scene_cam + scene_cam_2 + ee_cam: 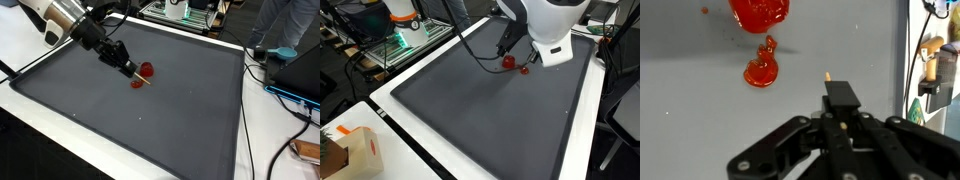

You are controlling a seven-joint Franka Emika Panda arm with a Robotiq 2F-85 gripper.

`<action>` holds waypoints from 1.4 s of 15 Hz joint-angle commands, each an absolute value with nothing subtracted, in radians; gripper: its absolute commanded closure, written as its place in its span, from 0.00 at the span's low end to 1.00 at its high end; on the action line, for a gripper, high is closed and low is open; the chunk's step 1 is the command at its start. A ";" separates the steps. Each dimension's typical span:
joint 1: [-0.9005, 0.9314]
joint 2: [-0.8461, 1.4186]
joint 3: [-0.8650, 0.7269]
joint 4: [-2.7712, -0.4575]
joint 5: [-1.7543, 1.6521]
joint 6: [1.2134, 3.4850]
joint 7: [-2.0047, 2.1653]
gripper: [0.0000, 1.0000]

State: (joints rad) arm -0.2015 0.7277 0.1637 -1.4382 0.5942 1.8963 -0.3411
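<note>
One thin stick (827, 77) is clamped in the closed claw (841, 98), its long axis running straight out past the fingertips, tip pointing at the grey surface (700, 110) near a small red blob (760, 70)

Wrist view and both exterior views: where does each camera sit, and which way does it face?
Exterior view: beyond the dark mat, looking down across it; arm enters upper left.
Exterior view: on the robot's own side of the mat, looking out over it.
Wrist view: above the end effector, facing down; its linkage, gripping a thin stick, fills the bottom.
All share the red blobs.
</note>
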 commanded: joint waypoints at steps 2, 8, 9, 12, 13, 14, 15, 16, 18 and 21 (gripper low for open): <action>-0.164 0.672 0.120 -1.461 0.563 1.920 -0.262 0.97; -0.114 0.604 0.081 -1.481 0.460 1.956 -0.173 0.97; -0.104 0.594 0.074 -1.483 0.435 1.963 -0.156 0.97; -0.065 0.565 0.054 -1.495 0.344 1.998 -0.099 0.97; -0.053 0.558 0.048 -1.498 0.315 2.008 -0.080 0.97; -0.042 0.552 0.044 -1.500 0.290 2.014 -0.064 0.97; -0.029 0.546 0.038 -1.503 0.262 2.017 -0.043 0.97; -0.020 0.542 0.034 -1.503 0.239 2.015 -0.026 0.97; 0.001 0.536 0.025 -1.503 0.190 2.008 0.010 0.97; 0.019 0.530 0.024 -1.501 0.140 1.981 0.034 0.97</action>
